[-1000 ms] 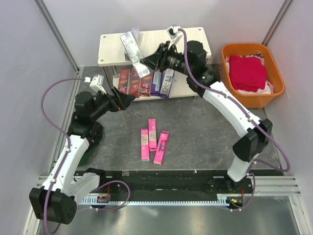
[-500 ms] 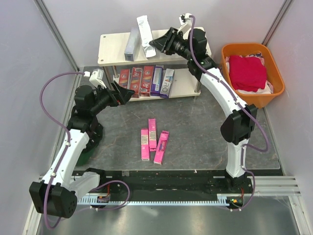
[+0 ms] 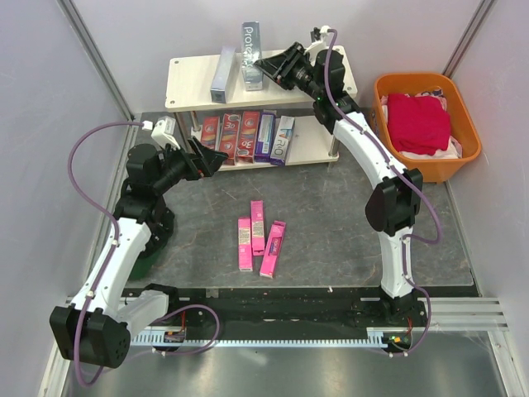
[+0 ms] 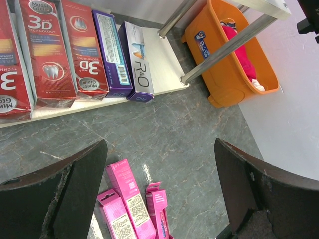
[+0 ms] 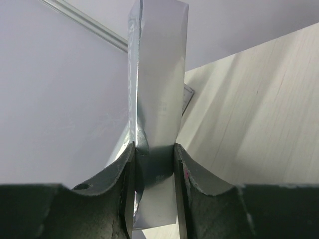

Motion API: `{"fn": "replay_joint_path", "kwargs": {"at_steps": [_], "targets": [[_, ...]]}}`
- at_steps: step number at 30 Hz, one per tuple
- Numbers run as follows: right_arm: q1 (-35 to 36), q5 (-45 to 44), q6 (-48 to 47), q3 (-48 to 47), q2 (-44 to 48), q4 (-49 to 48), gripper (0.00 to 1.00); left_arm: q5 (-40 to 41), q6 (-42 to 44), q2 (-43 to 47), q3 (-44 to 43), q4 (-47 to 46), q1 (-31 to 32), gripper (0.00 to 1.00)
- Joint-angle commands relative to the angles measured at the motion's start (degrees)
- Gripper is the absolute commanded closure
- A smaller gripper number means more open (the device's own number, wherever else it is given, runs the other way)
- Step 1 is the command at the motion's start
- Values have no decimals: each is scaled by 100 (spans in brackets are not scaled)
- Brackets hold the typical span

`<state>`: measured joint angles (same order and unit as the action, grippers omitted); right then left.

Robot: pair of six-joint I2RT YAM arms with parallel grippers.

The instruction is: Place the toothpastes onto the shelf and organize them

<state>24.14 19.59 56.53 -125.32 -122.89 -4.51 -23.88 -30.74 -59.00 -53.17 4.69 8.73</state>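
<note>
Jaws of the right gripper (image 3: 264, 65) clamp a silver-grey toothpaste carton (image 3: 250, 43) over the cream two-tier shelf (image 3: 188, 81); three pink cartons (image 3: 258, 236) lie unshelved before it; left gripper (image 3: 216, 163) agape.

Two red cartons (image 4: 47, 55) read "3D Technology"; a white carton (image 4: 142, 64) reads "R&O". Lettering on an upright silver carton (image 3: 251, 56) begins "Prot".

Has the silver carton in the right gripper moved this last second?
Yes. The silver carton went from the front edge of the shelf toward its back, upright in the right gripper.
</note>
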Motion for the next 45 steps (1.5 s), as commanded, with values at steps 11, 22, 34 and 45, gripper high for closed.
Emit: {"fn": "replay_joint_path", "kwargs": {"at_steps": [11,22,34,45], "targets": [[82,422,666,7,116,47,61,305,182,117,-106,32,-12,5],[91,370,148,499,459,267,14,691,209,-269,-1036,366,-12,5],[213,475,-336,763,731,355,9,701,156,-1507,-3075,533,-21,5],[635,625,-512,473,441,645,8,463,-55,-1931,-3385,401,-21,5]]}}
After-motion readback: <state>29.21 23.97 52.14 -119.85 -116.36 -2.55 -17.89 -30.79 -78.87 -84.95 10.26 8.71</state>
